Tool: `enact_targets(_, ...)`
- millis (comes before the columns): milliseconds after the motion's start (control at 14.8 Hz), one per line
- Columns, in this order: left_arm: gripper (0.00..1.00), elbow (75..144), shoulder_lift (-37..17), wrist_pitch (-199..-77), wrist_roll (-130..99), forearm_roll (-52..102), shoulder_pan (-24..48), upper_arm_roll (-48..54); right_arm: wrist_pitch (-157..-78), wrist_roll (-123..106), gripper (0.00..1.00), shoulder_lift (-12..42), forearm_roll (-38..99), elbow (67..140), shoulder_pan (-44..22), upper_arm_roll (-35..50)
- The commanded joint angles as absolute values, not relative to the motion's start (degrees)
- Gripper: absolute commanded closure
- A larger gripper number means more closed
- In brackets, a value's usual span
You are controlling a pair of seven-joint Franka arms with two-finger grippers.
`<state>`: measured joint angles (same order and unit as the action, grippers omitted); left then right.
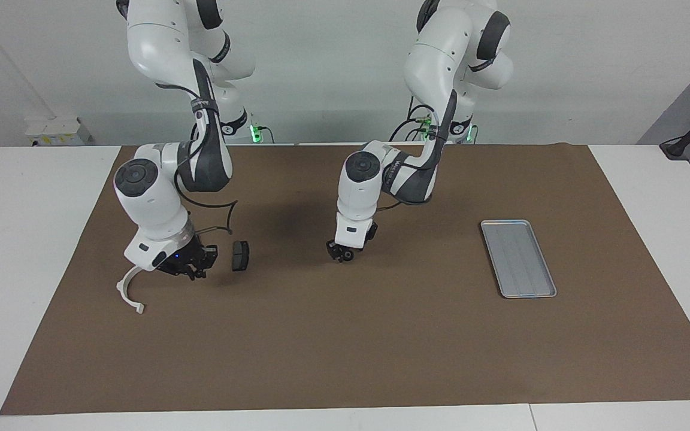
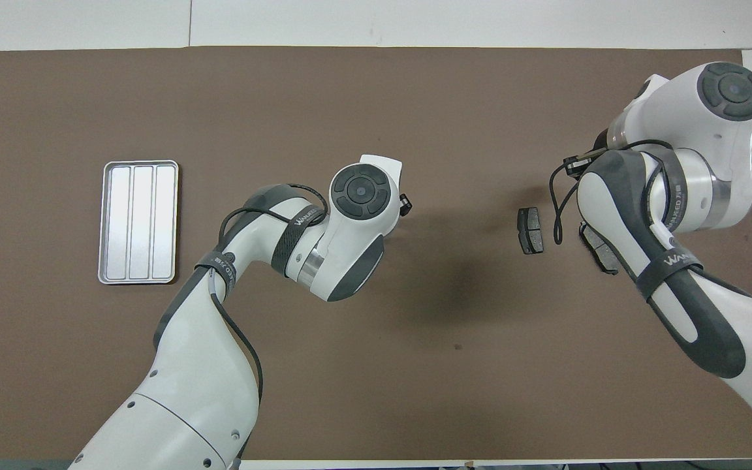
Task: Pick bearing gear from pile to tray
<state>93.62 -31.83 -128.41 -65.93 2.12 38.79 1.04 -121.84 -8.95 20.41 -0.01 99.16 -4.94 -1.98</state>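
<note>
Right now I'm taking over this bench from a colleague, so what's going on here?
Two arms are sorting small parts toward a tray that has nothing in it. The left gripper hangs low over mid-mat, part open and holding nothing. The right gripper is shut, low over the pile, between a white half-ring bracket and a dark brake pad. It most likely holds something.

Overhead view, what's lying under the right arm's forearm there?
One dark brake pad pokes out from under the right arm; the rest of it is covered. The white half-ring bracket is fully hidden there, showing only in the facing view.
</note>
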Motion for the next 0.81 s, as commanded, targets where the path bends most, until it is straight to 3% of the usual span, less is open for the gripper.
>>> enact_targets(0, 0.31, 93.87, -31.82, -128.50, -66.80, 2.02, 39.99, -0.09, -118.83, -7.74, 1.00, 20.30, 2.19, 95.63, -4.75, -1.23)
enact_targets(743, 0.36, 94.04, -31.82, -128.58, -67.24, 2.02, 41.04, -0.26, -120.85, -5.27, 1.00, 19.95, 3.25, 96.24, -4.92, -0.88)
